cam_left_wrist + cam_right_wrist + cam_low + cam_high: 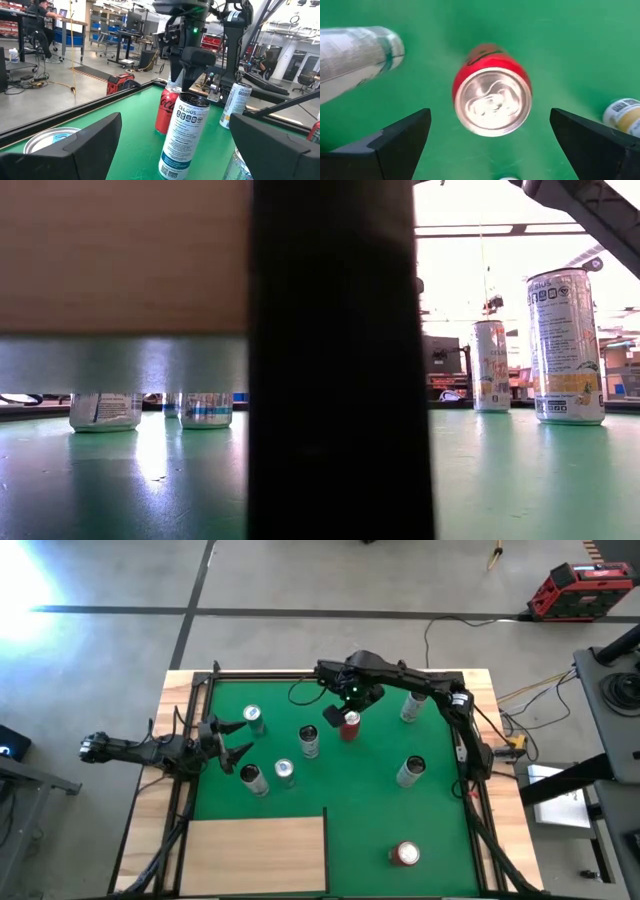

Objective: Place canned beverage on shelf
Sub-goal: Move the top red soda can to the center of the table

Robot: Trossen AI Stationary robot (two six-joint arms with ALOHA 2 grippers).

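Your red cola can, silver top with pull tab, stood upright on the green mat near the tabletop's far edge, the right gripper above it, jaws apart, nothing held.

A green felt mat is seen covering the bench. The shelf is pale plain-grained wood. A red can with a silver top is noted; a white can carries dark lettering. Fingers are dark.
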